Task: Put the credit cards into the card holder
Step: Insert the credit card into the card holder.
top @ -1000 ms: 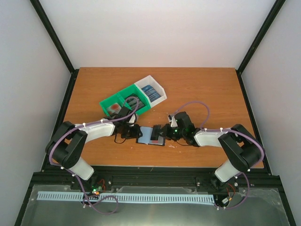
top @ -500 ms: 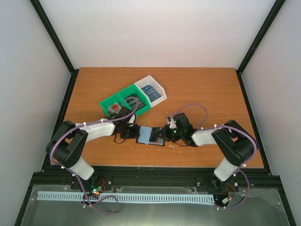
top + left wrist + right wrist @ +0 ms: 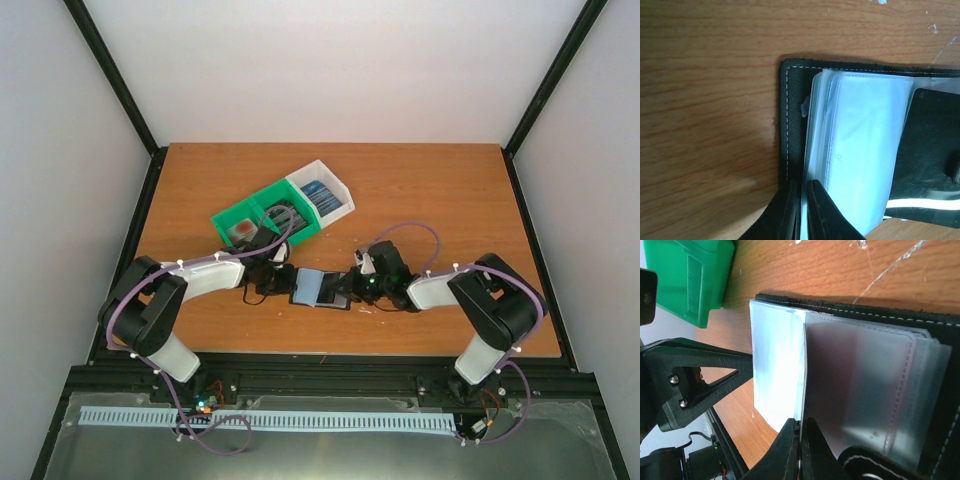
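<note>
Status: nothing loaded that I can see. The card holder (image 3: 320, 288) lies open flat on the table (image 3: 450, 190), directly between my two sets of fingers.

Left gripper (image 3: 802, 187): fingers nearly together, pinching the near edge of the plastic sleeves (image 3: 860, 150) where they meet the black cover. The rest of that stack fans away ahead of the fingertips.

Right gripper (image 3: 800, 427): closed tight on the edge of one sleeve page. A paler page lies past that edge on the left-arm side, and the greyer stitched pages sit on the other side of my fingers.

The sleeve faces that show look clear, with no card in them. I can't tell about the pages underneath.

I'd call this the prep step: spreading pages to expose a pocket. No card is in either grip.

Still to do, by my read:
- free one gripper
- fetch a card
- slide it into a pocket
- repeat for the rest

The supply is the green and white bin (image 3: 222, 218), beyond my left fingers and close to the holder.
- White end compartment: blue credit cards (image 3: 320, 194), stacked.
- Green end compartment: a reddish card (image 3: 243, 230).
- Middle compartment: something dark, too small to identify.

Risk: the sleeves are floppy, so a pocket may close once I let go.
</note>
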Robot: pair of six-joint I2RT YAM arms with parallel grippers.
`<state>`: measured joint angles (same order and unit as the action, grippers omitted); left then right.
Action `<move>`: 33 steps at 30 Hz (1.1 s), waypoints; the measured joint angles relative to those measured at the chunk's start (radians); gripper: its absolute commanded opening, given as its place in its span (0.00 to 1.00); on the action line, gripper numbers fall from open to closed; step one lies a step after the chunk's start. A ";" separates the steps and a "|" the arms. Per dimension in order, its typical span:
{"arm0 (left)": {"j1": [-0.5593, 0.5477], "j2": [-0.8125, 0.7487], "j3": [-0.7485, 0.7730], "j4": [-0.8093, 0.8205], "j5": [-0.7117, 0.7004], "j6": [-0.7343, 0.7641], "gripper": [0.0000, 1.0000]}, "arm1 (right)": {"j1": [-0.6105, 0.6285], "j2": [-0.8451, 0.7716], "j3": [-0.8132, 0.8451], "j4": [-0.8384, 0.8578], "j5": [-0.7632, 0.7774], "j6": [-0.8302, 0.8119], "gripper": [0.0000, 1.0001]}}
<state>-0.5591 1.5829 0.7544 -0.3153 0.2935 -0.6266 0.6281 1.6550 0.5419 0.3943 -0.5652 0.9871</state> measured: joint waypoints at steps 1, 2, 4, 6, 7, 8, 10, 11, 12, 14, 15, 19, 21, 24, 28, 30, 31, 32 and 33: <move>0.000 0.000 0.000 0.000 0.002 0.000 0.10 | 0.000 0.010 0.000 0.010 -0.008 0.005 0.03; 0.000 0.000 0.000 0.000 0.003 0.000 0.10 | 0.000 0.018 0.000 0.021 -0.016 0.010 0.03; 0.001 0.001 0.000 0.000 0.004 0.000 0.09 | 0.000 0.033 0.000 0.046 -0.030 0.024 0.03; 0.002 0.002 0.000 0.000 0.006 0.000 0.09 | 0.000 0.044 0.000 0.068 -0.042 0.034 0.03; 0.002 0.002 0.000 0.000 0.007 0.000 0.10 | 0.000 0.050 0.000 0.077 -0.047 0.038 0.03; 0.002 0.002 0.000 0.000 0.008 0.000 0.09 | 0.000 0.057 0.000 0.089 -0.052 0.045 0.03; 0.002 0.002 0.000 0.000 0.008 0.000 0.09 | 0.000 0.072 0.000 0.110 -0.062 0.056 0.03; 0.002 0.003 0.000 0.001 0.009 0.000 0.09 | 0.000 0.080 0.000 0.122 -0.066 0.062 0.03; 0.003 0.003 0.000 0.001 0.010 0.000 0.09 | 0.000 0.089 0.000 0.134 -0.072 0.069 0.03; 0.003 0.004 0.000 0.001 0.010 0.000 0.09 | 0.000 0.103 0.000 0.157 -0.081 0.080 0.03; 0.003 0.004 0.000 0.001 0.010 0.000 0.09 | 0.001 0.113 0.000 0.173 -0.086 0.086 0.03; 0.003 0.004 0.000 0.001 0.011 0.000 0.09 | 0.005 0.153 0.010 0.223 -0.108 0.103 0.03; 0.003 0.004 0.000 0.001 0.010 0.000 0.09 | 0.011 0.173 0.019 0.247 -0.116 0.111 0.03; 0.003 0.004 0.000 0.001 0.010 0.000 0.09 | 0.016 0.198 0.032 0.282 -0.127 0.126 0.03; 0.003 0.004 0.000 0.001 0.011 0.000 0.09 | 0.025 0.230 0.050 0.315 -0.135 0.139 0.04; 0.003 0.004 0.000 0.001 0.011 0.000 0.09 | 0.029 0.237 0.059 0.317 -0.135 0.140 0.06; 0.003 0.004 0.000 0.001 0.011 0.000 0.09 | 0.029 0.237 0.061 0.315 -0.135 0.139 0.09; 0.003 0.004 0.000 0.001 0.011 0.000 0.09 | 0.029 0.237 0.063 0.310 -0.134 0.138 0.12; 0.003 0.004 0.000 0.001 0.011 0.000 0.09 | 0.030 0.237 0.065 0.298 -0.129 0.132 0.17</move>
<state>-0.5560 1.5867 0.7544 -0.3141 0.3042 -0.6266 0.6579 1.8915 0.6067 0.6922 -0.6941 1.1191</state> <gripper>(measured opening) 0.092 0.082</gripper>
